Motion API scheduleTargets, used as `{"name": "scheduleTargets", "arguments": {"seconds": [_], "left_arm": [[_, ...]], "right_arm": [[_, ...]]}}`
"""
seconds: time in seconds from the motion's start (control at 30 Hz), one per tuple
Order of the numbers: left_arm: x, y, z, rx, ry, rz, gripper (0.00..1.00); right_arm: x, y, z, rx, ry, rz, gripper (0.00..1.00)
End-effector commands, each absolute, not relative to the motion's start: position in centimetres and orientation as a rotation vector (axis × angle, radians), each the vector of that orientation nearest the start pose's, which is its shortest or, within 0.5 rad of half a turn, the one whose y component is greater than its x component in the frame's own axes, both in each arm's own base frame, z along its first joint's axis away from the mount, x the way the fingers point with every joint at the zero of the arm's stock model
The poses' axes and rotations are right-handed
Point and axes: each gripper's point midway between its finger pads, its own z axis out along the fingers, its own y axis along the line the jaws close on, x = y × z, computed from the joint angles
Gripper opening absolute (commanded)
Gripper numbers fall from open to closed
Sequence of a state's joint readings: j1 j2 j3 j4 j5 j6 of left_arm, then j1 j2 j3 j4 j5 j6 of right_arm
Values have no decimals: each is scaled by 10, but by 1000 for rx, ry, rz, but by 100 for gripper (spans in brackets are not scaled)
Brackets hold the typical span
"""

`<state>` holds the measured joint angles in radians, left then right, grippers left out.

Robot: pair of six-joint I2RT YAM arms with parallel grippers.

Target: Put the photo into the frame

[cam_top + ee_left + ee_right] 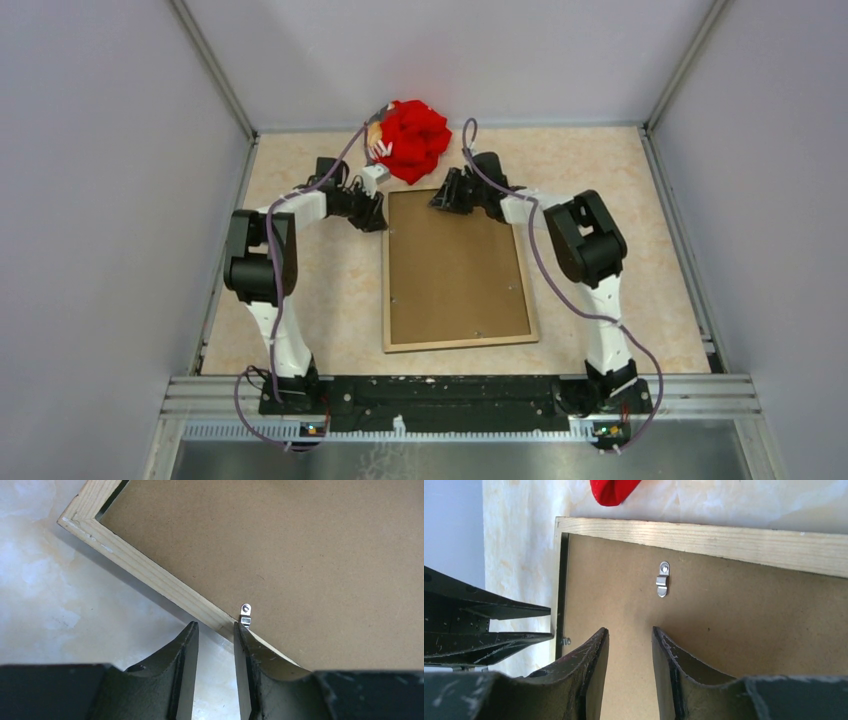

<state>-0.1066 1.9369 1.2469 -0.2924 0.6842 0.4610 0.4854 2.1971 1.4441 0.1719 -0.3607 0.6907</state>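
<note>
Frame (460, 343) lies back-up on the bench (330, 290); the photo (455, 265) sits within its rails, brown board up, print side hidden.
Your L hand (372, 212) is at the frame's far-left corner, jaws part open w/ nothing between them. In the wrist view one finger (186, 645) is over the bench, the other over the wood rail by a metal tab (245, 612). Your R hand (447, 195) hovers over the board's far end, jaws also part open, gripping nothing. A red cloth bundle (412, 140) lies near the far rail.
</note>
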Motion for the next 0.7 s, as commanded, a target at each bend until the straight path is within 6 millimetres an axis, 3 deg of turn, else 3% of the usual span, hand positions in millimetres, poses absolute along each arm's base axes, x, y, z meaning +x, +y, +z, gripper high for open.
{"name": "scheduleTargets", "arguments": {"seconds": [0.0,0.67], "left_arm": [[421,-147,44,909,2175,-723,38],[416,-145,44,928,2167,-698,37]], "right_arm": [[480,343,55,14,2281,1016,38],[495,347,48,64,2287,1004,35]]}}
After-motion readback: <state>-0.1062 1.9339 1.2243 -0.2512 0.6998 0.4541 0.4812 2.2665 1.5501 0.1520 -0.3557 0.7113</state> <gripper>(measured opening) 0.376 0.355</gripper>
